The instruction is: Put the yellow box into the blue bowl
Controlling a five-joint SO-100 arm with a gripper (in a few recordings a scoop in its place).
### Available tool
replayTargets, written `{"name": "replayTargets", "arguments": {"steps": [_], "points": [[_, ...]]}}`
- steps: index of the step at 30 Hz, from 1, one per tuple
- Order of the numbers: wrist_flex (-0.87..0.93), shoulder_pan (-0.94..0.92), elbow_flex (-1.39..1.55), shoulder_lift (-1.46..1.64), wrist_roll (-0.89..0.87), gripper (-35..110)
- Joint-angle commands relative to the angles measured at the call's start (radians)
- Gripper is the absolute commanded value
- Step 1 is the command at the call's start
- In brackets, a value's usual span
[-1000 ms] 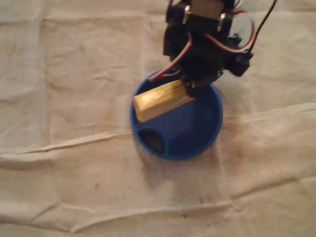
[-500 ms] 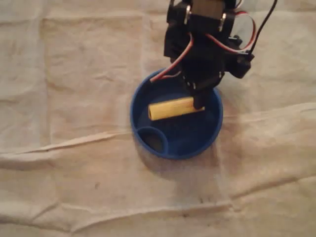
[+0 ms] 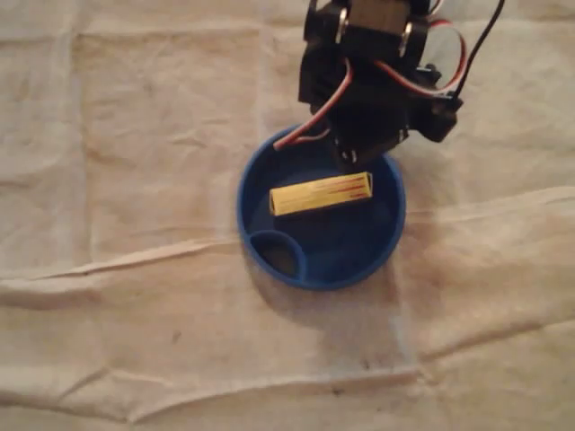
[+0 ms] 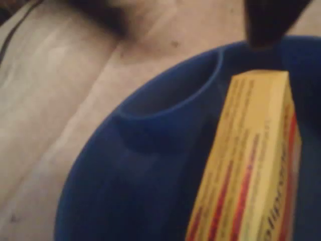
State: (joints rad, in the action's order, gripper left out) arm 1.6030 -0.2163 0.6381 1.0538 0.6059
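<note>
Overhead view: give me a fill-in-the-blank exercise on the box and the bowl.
The yellow box lies inside the ____ bowl. The box's printed stripes are ____. The box lies ____ the bowl's small round compartment.
Missing words: blue; red; outside.

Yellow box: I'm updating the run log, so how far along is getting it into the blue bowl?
Done: the yellow box lies flat inside the blue bowl, in its main compartment, free of the gripper. In hand: nothing; the gripper hovers over the bowl's top rim in the overhead view. Left: likely just retracting the arm.
</note>
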Motion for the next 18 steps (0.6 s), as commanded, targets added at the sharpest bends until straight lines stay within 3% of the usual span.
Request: {"name": "replayTargets", "arguments": {"steps": [1, 7, 18], "points": [[0.057, -0.009, -0.066, 0.176, -0.005, 0], [0.16, 0.009, -0.06, 0.321, -0.017, 0], [0.158, 0.061, -0.055, 0.569, -0.02, 0]]}}
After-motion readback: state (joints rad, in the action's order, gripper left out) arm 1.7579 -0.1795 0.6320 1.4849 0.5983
